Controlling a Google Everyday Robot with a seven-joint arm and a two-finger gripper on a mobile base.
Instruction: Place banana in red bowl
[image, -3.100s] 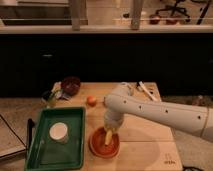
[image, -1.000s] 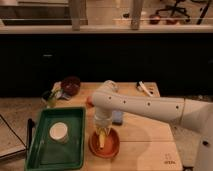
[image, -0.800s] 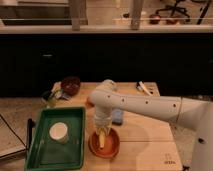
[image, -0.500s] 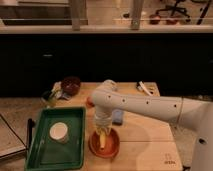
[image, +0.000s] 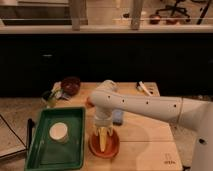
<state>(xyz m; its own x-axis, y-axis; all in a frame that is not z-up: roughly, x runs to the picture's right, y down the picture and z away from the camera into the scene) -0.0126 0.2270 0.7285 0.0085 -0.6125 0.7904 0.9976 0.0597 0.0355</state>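
The orange-red bowl (image: 113, 148) sits on the wooden table near its front edge, just right of the green tray. The small yellow banana (image: 103, 140) is inside the bowl, running from its back towards its front. My gripper (image: 102, 130) points straight down over the back of the bowl, right at the banana's upper end. The white arm (image: 145, 106) reaches in from the right and hides the bowl's far rim.
A green tray (image: 42, 152) with a white cup (image: 59, 132) lies left of the bowl. A dark maroon bowl (image: 70, 85) stands at the back left. An orange fruit (image: 88, 103) peeks from behind the arm. A blue-grey pad (image: 118, 118) lies behind the red bowl.
Since three seconds ago the arm's elbow has swung left and the gripper has come down onto the bowl with the banana. Over the last second the gripper has opened.
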